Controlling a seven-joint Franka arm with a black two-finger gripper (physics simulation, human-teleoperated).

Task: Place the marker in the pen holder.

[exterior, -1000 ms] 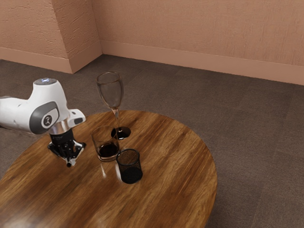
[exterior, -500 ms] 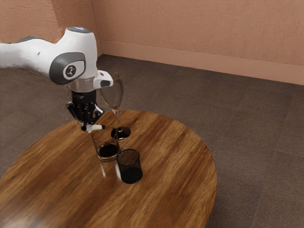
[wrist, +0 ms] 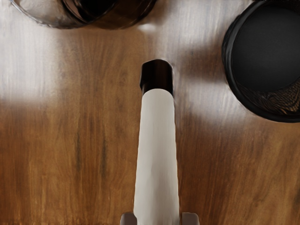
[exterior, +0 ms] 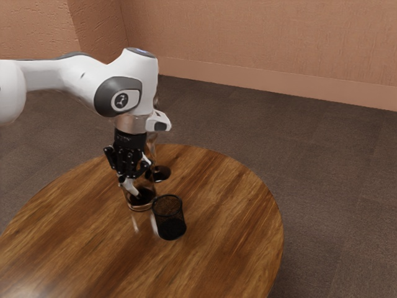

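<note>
Broadly, the desk (exterior: 226, 230) carries all our glassware, and our arm (exterior: 141, 74) reaches over it from the exterior view's left. The wine glass (exterior: 162, 174) stands partly behind our hand, its foot just past the tumbler. Our gripper (exterior: 128, 179) is closed as far as the marker allows, its two fingers (wrist: 190, 219) pressing the barrel from both sides. The tumbler (exterior: 143, 199) sits upright beside the holder (exterior: 170, 218), whose mouth faces up, further toward the exterior view's right and nearer that camera than our grip. Smallest is the marker (wrist: 157, 150), in our grasp and outside the holder, slanting down with its dark end leading. Its long axis points toward the gap between tumbler and holder, so we judge that the next move should carry it sideways to the holder and stand it steeper before lowering. In the exterior view the marker overlaps the tumbler; the wrist view shows bare wood between them. Swinging too low, we could knock the tumbler or catch the holder's rim.
</note>
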